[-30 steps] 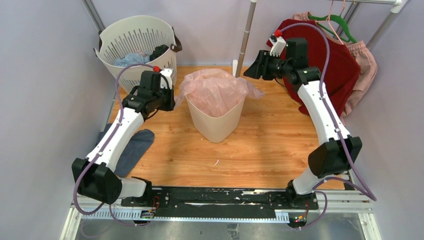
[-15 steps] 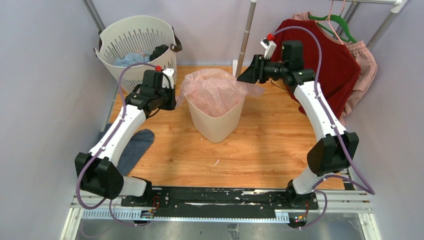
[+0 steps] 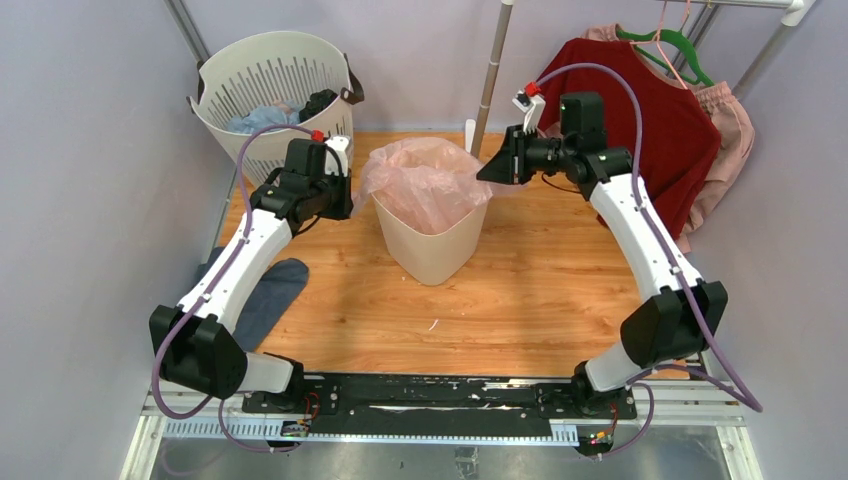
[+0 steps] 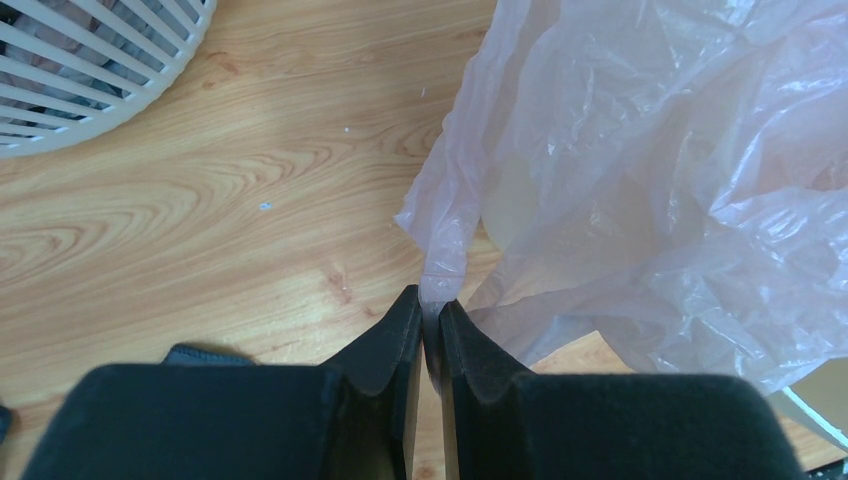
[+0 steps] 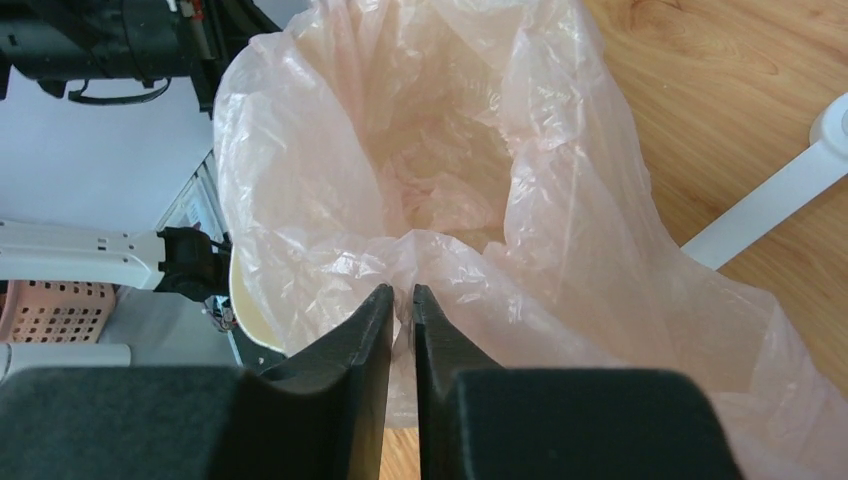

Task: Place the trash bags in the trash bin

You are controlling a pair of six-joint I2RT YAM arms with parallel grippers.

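The trash bin (image 3: 432,245) stands on the tabletop (image 3: 540,300), nearer the far edge than the near one. The trash bag (image 3: 425,185) lines it, with film spilling over the rim. The left gripper (image 4: 430,303) pinches the bag's left edge between narrow jaws, and the right gripper (image 5: 402,292) nips its right edge likewise. Bare wood runs from the bin to the near edge. A slotted basket (image 3: 270,80) fills the far left corner, and a cloth (image 3: 268,295) lies at the left edge.
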